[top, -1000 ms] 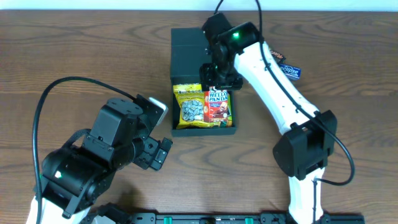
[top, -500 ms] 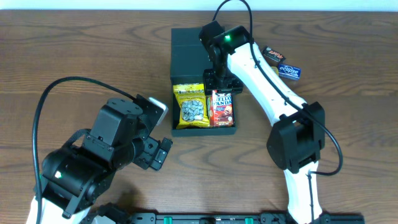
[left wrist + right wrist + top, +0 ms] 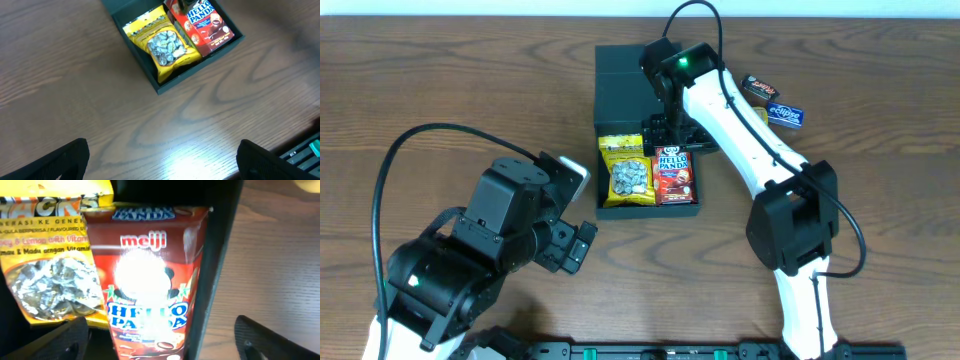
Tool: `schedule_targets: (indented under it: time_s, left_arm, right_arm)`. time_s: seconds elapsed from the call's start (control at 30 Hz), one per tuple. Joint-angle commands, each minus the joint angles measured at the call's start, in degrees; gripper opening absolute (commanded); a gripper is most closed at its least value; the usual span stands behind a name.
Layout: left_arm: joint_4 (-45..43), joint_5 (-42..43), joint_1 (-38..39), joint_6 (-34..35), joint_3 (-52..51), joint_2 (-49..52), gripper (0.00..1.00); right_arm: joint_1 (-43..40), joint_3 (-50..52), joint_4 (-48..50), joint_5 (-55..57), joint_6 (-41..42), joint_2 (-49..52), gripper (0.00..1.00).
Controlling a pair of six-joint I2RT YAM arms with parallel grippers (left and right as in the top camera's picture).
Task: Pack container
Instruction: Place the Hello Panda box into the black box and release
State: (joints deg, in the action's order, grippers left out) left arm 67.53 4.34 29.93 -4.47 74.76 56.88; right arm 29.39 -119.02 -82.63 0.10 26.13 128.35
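**Release over the container.** Your right hand [image 3: 162,342] hung released, its fingers [image 3: 65,337] spread wide with nothing between them. The red Hello Panda box [image 3: 150,295] lay flat directly beneath, free of any grip. That box sat in the right half of the container [image 3: 650,211], touching the yellow candy packet [image 3: 626,172] on its left and close against the right wall. The matte black container rested mid-counter, its flap lid [image 3: 618,80] folded back on the far side. Small wrapped snacks [image 3: 775,105] lay on the counter [image 3: 470,90] to the right, beyond the arm. Your left hand [image 3: 167,162] – likewise released and empty – hovered near the container's front-left corner. The step in hand appeared to be the release. You would have done well to rise straight up with fingers wide, so no pad dragged the box or caught the wall.
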Motion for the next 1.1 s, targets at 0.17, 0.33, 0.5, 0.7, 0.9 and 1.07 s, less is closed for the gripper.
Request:
schedule_targets:
  time_s: [0.17,0.33,0.5,0.7,0.9,1.07]
  left_arm:
    - [0.2,0.2,-0.2,0.4,0.7,0.0,0.95]
    - [0.2,0.2,-0.2,0.4,0.7,0.0,0.95]
    - [0.2,0.2,-0.2,0.4,0.7,0.0,0.95]
    - [0.2,0.2,-0.2,0.4,0.7,0.0,0.95]
    - [0.2,0.2,-0.2,0.4,0.7,0.0,0.95]
    - [0.2,0.2,-0.2,0.4,0.7,0.0,0.95]
  right_arm:
    - [-0.3,-0.9,0.0,3.0,1.3,0.4,0.91]
    - [0.0,-5.9,0.0,2.9,1.3,-1.1,0.8]
    - [2.0,-8.4,2.3,2.4,1.0,-1.3,0.02]
    - [4.4,-4.1,7.6,1.1,-0.7,-1.2,0.01]
    - [5.1,0.2,10.9,1.2,-1.1,-0.7,0.01]
    - [4.9,4.5,13.8,1.5,-1.1,-0.7,0.02]
